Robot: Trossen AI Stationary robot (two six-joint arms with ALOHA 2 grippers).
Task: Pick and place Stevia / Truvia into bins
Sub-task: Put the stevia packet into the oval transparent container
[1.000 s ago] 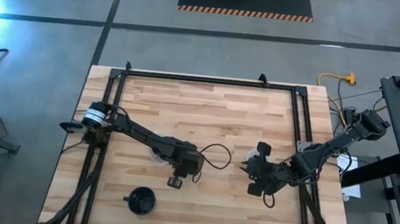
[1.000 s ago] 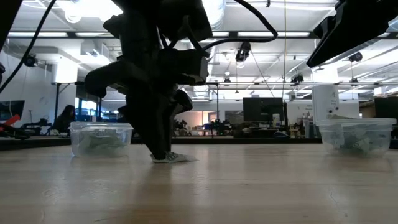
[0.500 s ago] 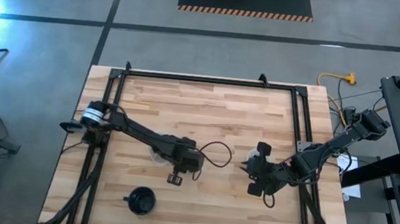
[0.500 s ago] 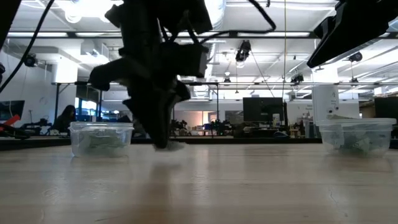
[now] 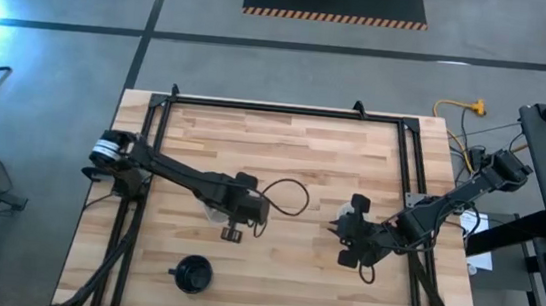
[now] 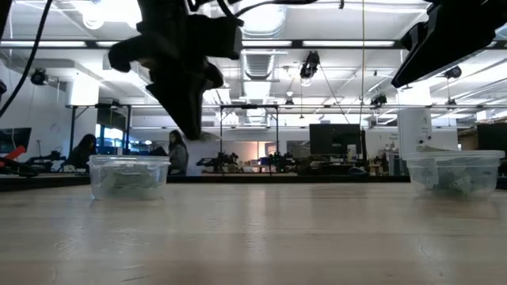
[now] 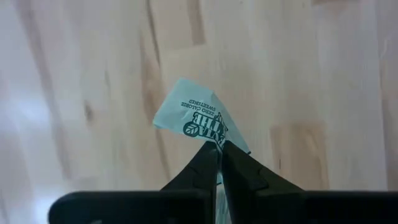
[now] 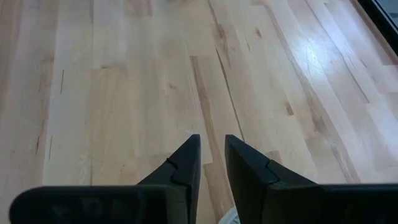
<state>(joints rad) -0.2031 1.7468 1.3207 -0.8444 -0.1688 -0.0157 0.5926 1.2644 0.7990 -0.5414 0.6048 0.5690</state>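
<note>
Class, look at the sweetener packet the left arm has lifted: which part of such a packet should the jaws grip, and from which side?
Grip one thin edge, coming from above with a finger on each flat face. The left gripper shows it: its jaws are shut on one end of the packet, the printed part sticking out beyond them. Flat, thin paper offers only its faces to pinch. The right gripper waits over bare wood.

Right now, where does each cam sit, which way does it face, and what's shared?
High: overhead, straight down on the table; both arms.
Low: table height, level across to the room; left arm raised, two bins.
Left wrist: on that arm, facing the wood; left gripper shut on a packet.
Right wrist: low over bare wood; right gripper open.
Shared: high and low both show the left arm.
</note>
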